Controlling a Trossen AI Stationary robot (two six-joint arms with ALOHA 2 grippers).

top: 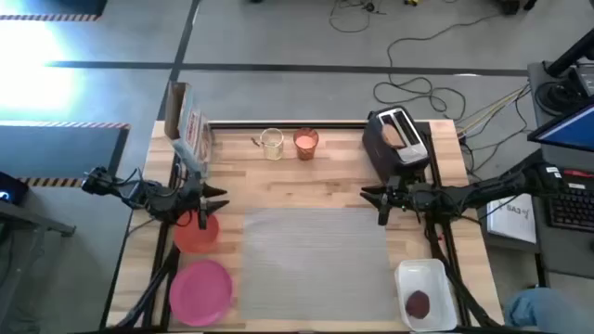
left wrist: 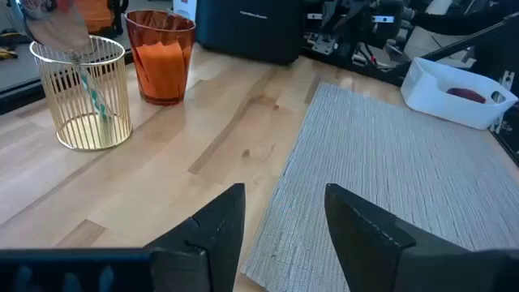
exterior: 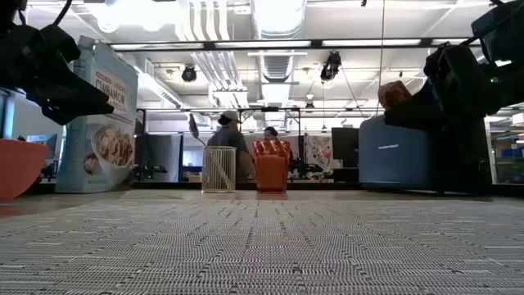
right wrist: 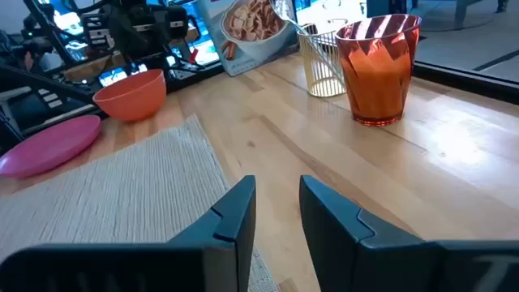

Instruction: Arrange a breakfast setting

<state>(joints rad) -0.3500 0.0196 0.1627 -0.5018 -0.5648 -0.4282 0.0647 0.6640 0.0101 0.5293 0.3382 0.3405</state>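
Note:
The grey woven placemat [top: 311, 243] lies flat at the table's middle. Left of it the red bowl [top: 195, 232] stands on the wood, and the pink plate [top: 200, 289] lies nearer the front edge. The glass of orange drink [top: 305, 143] stands at the back, next to a pale ribbed cup [top: 271, 143] in which the metal spoon [left wrist: 61, 28] stands. A toast slice [top: 396, 133] sticks out of the toaster. The dark red patty [top: 418, 303] lies in a white tray. My left gripper [top: 221, 199] hovers open over the bowl's far side. My right gripper [top: 371, 197] hovers open at the placemat's far right corner.
The black toaster [top: 399, 139] stands at the back right. A cereal box [top: 188, 130] stands at the back left. The white tray [top: 436, 274] sits at the front right, beside the placemat. Bare wood shows between the placemat and the glasses.

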